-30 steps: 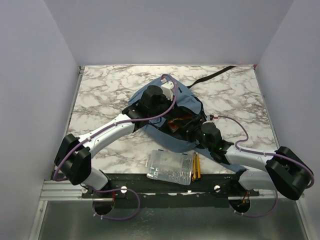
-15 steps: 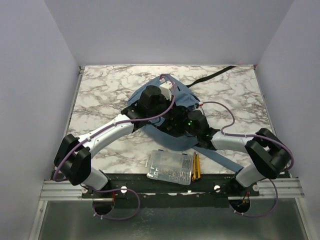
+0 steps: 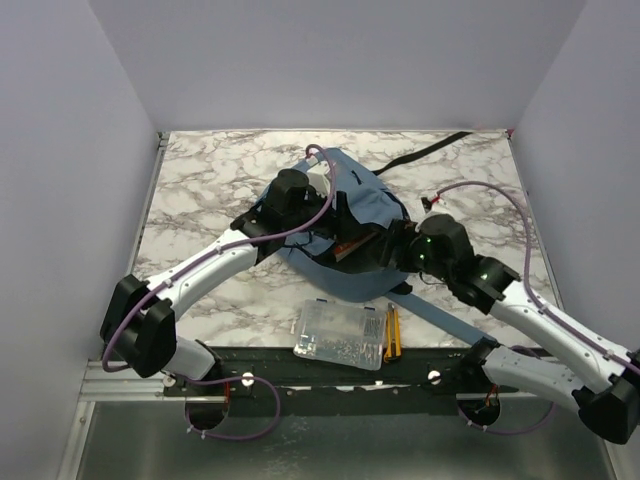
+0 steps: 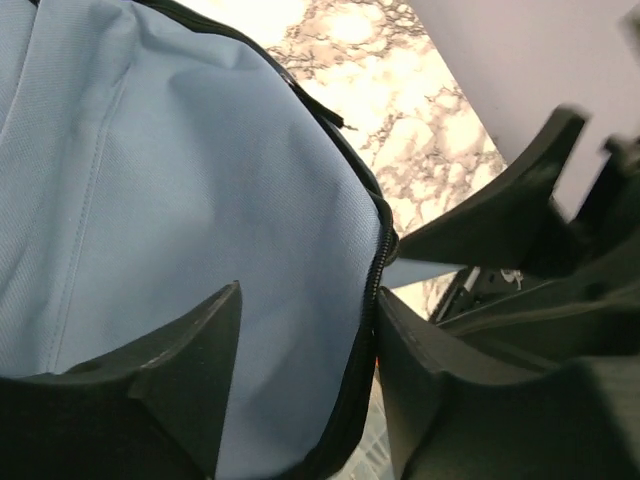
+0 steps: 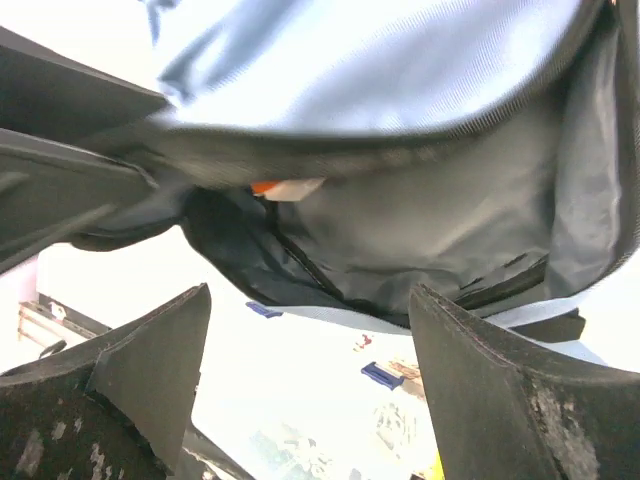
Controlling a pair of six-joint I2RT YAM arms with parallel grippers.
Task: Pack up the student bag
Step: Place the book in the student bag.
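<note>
Arms converge on the student bag [image 3: 368, 203], which lies mid-way across the marble table [image 3: 210, 170] with its mouth gaping. Left arm [image 3: 210, 265] runs diagonally from its base at the near left up to the bag's far-left side, wrist bent over the fabric. Left gripper [image 4: 308, 300]: fingers parted, set above the blue-grey panel beside the zip edge, nothing pinched between them. Right arm [image 3: 540, 320] stretches inward from the right, wrist at the bag's opening. Right gripper [image 5: 310, 295]: fingers spread wide, facing the dark lining of the open mouth, holding nothing. Orange-and-white item [image 5: 285, 187] shows just inside the bag. Clear plastic box [image 3: 338, 335] and yellow-handled pliers [image 3: 390, 333] lie side by side at the table's near edge, just short of the bag.
</note>
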